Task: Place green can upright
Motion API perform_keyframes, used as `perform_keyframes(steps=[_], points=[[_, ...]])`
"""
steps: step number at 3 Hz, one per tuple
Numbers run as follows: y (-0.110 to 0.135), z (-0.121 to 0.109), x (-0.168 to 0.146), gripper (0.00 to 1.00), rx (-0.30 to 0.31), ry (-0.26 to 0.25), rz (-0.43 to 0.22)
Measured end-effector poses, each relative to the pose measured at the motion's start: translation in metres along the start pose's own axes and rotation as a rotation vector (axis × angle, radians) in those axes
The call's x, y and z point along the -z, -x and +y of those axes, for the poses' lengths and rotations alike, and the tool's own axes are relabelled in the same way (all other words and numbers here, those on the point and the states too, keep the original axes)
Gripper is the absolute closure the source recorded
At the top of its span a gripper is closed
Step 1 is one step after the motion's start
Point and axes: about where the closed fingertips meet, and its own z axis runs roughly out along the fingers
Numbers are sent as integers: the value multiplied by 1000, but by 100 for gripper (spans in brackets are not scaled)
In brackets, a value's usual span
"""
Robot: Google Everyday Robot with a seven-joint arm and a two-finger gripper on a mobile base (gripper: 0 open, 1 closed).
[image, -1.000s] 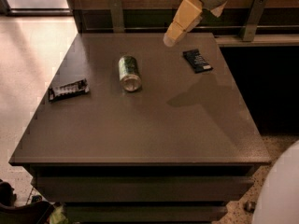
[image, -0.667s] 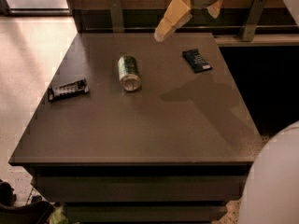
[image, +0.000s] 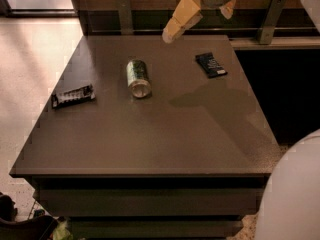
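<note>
The green can (image: 137,77) lies on its side on the dark table (image: 150,134), left of centre towards the back, with one silver end facing the front. My gripper (image: 199,22) hangs above the table's back edge, up and to the right of the can and apart from it. Its two tan fingers (image: 181,18) are spread apart and hold nothing. Its shadow falls on the table right of the can.
A dark snack-bar wrapper (image: 73,95) lies near the table's left edge. Another wrapper (image: 210,64) lies at the back right. A wooden wall with metal brackets (image: 125,14) stands behind the table. My white body (image: 295,194) fills the lower right corner.
My gripper has moved a little to the left along the table's back edge, closer to the can's side. The can and wrappers have not moved.
</note>
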Motion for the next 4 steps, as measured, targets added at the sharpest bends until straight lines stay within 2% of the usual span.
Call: perform_keyframes(steps=[1,2,3,4], points=[[16,-2,-20,0,-94,-25,43],[34,-2,-39,0,-212,-52,93],[58,15,-64,0,-303,-44,122],[71,40,-83,0,-343,-3,150]])
